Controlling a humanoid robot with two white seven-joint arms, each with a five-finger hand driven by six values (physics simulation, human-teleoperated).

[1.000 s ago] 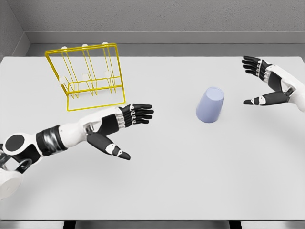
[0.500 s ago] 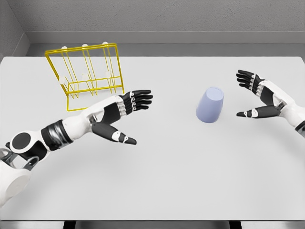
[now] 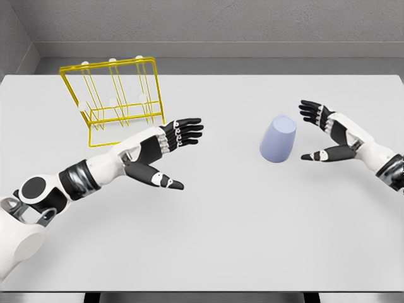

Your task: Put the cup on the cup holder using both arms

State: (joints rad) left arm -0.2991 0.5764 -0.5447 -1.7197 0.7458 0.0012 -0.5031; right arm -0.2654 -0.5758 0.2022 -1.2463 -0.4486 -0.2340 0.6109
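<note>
Since the pale lavender plastic cup (image 3: 278, 139) stands upside down on the white desk (image 3: 240, 227) and neither of our hands touches it, we judge that the task is only at its beginning. Our right robot hand (image 3: 326, 135) is just to the right of the cup, with fingers spread and the thumb apart, the palm turned toward the cup wall; nothing is held. Our left robot hand (image 3: 159, 153) is well to the left of the cup, also spread and empty, between the cup and the yellow wire cup holder with white-tipped pegs (image 3: 115, 101). The holder stands far to the left of the cup, toward the back of the desk, and its pegs carry nothing.

What is left, in our opinion, is nearly everything: to close the right hand around the cup, lift it, bring it leftward, probably pass it to the left hand, and set it over a peg.
</note>
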